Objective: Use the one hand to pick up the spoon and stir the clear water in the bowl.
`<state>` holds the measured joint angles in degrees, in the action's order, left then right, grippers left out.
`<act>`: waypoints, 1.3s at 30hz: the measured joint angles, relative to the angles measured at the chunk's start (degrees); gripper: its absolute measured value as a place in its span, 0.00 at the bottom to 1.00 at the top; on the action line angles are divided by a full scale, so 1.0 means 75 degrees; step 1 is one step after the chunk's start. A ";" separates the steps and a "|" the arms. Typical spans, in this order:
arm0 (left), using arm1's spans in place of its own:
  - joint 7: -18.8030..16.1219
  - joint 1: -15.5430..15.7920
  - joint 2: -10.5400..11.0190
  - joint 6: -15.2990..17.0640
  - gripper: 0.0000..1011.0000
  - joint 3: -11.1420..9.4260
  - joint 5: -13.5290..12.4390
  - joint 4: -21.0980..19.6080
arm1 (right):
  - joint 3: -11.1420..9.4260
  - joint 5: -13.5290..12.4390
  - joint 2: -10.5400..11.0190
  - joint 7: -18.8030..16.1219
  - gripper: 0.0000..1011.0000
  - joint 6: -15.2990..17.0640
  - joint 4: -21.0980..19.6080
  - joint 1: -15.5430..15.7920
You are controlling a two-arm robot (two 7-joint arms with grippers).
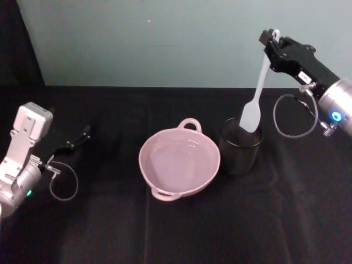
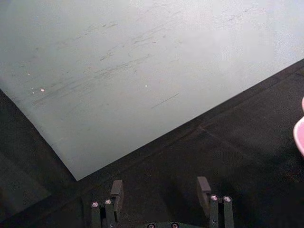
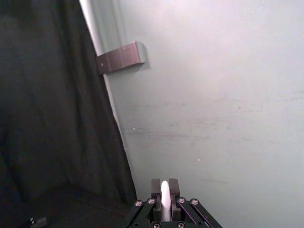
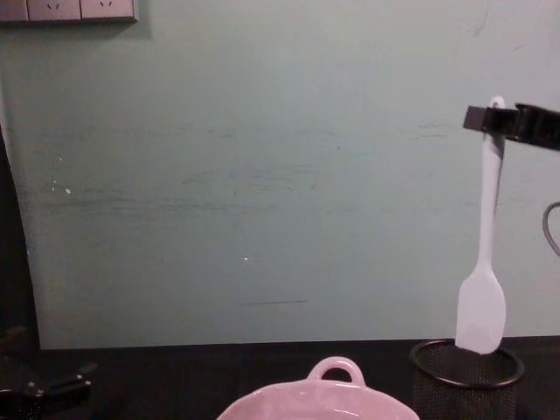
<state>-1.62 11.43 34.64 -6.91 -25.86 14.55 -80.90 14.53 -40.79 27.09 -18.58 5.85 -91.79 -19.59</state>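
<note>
My right gripper [image 1: 272, 39] is raised at the right and shut on the top of the handle of the white spoon [image 1: 257, 93]. The spoon hangs straight down, its flat end at the mouth of the black mesh cup [image 1: 240, 151]. From the chest, the spoon [image 4: 486, 262] hangs from the right gripper [image 4: 492, 118] with its tip just above the cup's rim [image 4: 468, 378]. In the right wrist view the fingers [image 3: 155, 192] pinch the spoon's handle [image 3: 165, 197]. The pink bowl [image 1: 142, 159], holding clear water, stands left of the cup. My left gripper [image 1: 82, 135] rests open at the far left.
The table is covered in black cloth, with a pale green wall close behind it. In the left wrist view the left gripper [image 2: 160, 190] points at the wall, with the bowl's edge [image 2: 300, 135] at the side. The bowl [image 4: 262, 404] shows low in the chest view.
</note>
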 joint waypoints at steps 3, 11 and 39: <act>0.0000 0.0000 0.0000 0.0000 1.00 0.0000 0.0000 0.0000 | -0.0054 -0.0195 -0.0123 -0.0170 0.11 -0.0176 0.0329 0.0015; 0.0000 0.0000 0.0000 0.0000 1.00 0.0000 0.0000 0.0000 | -0.0079 -0.0598 -0.0419 -0.0538 0.10 -0.0540 0.1135 0.0037; 0.0000 0.0000 0.0000 0.0000 1.00 0.0000 0.0000 0.0000 | -0.0087 -0.1322 -0.0928 -0.1093 0.11 -0.1133 0.2630 0.0105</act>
<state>-1.62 11.43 34.65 -6.91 -25.86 14.55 -80.90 13.88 -50.71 20.13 -26.78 -2.65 -72.06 -18.80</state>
